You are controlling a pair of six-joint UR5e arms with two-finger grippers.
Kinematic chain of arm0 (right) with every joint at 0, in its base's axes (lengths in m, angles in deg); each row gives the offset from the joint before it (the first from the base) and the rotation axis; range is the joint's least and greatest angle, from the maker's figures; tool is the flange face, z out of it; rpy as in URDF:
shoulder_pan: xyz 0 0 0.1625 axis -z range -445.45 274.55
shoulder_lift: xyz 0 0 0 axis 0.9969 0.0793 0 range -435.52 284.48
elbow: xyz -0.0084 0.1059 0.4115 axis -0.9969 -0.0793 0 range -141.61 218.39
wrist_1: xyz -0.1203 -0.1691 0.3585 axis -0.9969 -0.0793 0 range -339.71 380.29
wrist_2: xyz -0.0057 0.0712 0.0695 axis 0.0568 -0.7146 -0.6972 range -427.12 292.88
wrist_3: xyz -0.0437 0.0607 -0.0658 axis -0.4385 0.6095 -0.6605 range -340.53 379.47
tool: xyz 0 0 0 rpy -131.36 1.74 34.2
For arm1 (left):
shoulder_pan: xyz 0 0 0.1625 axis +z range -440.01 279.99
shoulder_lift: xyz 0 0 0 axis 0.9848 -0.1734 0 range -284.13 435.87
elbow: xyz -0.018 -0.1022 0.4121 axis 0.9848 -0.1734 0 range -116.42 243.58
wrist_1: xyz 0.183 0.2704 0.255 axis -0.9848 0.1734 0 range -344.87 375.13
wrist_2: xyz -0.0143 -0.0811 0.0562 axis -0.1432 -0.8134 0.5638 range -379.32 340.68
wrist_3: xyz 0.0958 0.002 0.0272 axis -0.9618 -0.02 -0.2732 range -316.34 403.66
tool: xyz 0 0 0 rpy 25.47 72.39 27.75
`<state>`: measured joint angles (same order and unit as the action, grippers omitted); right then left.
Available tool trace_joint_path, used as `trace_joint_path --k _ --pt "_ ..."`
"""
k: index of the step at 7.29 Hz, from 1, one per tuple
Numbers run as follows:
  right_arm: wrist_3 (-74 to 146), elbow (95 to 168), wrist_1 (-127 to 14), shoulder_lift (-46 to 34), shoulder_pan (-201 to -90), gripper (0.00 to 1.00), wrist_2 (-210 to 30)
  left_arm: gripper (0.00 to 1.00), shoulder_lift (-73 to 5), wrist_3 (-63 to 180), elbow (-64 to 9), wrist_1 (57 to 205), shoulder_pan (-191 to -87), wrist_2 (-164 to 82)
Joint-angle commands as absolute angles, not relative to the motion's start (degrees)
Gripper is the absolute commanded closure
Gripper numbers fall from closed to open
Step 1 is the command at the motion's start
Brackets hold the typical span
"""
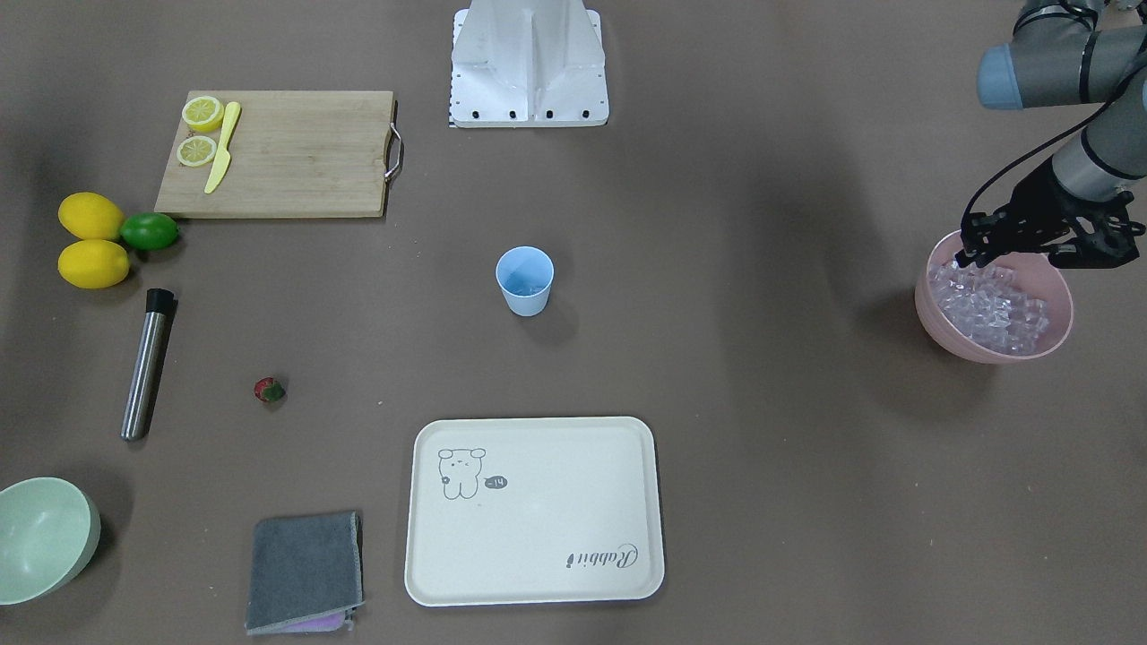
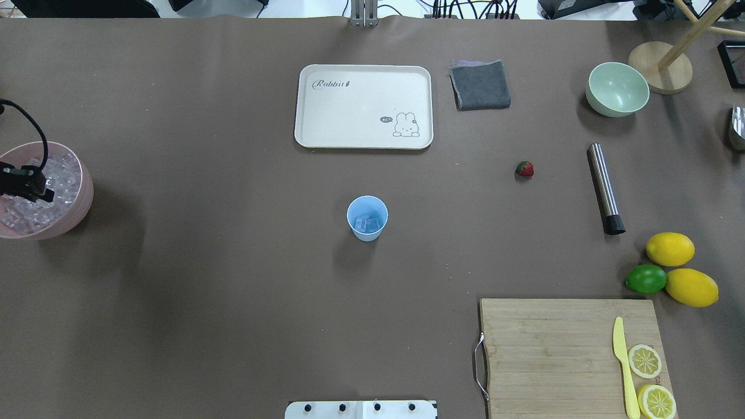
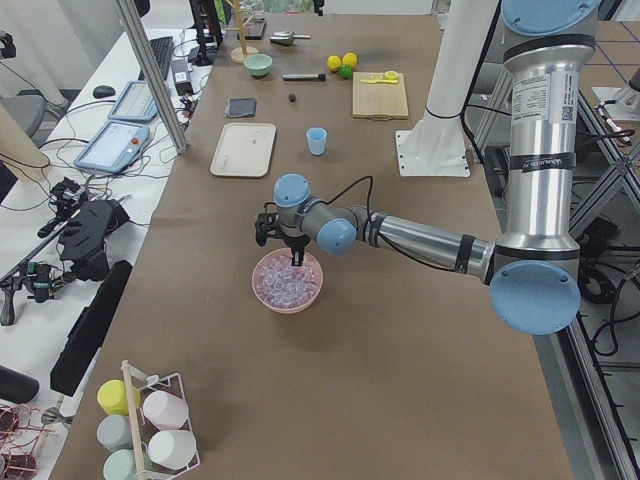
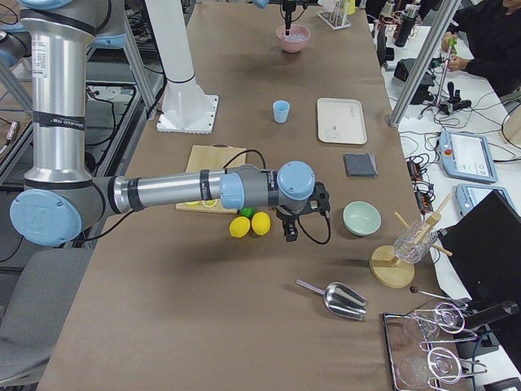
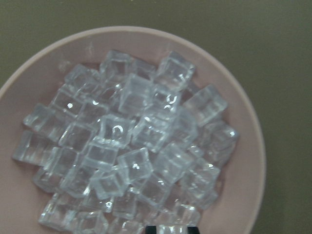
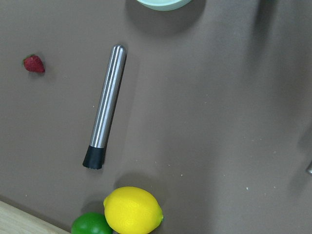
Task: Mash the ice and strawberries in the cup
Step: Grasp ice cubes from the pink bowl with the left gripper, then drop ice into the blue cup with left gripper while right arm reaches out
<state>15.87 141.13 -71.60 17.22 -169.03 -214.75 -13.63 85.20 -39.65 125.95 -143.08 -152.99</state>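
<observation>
Table point(image 2: 233, 262): cup point(image 2: 367, 218) upright, mouth up; strawberry point(image 2: 524, 169) on its side.

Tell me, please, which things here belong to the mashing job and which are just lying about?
Job: clear ice cubes in the pink bowl; small red strawberry; light blue plastic cup; probably the black-tipped steel rod.
Lying about: wooden cutting board, yellow knife, lemon halves, whole lemons, green lime, cream tray, grey cloth, pale green bowl.
</observation>
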Motion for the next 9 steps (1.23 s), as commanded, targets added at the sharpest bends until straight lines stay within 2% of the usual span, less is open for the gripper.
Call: trace_joint_path --k 1,5,7,9 --pt "22.34 140.87 -71.56 12.48 -164.05 0.00 -214.43 1.00 -21.30 93.07 -41.01 125.78 -143.21 -155.11" --pt "27.90 138.16 -71.56 3.77 -156.74 0.00 -212.23 1.00 -39.41 119.55 -39.87 125.43 -127.27 -147.51" --pt "28.43 137.54 -71.56 1.74 -155.42 0.00 -211.88 1.00 -49.50 123.70 -35.76 120.19 -119.68 -139.23" --pt "30.79 137.27 -71.56 -0.36 -152.88 0.00 -209.87 1.00 -52.87 127.14 -34.34 120.07 -114.58 -134.74"
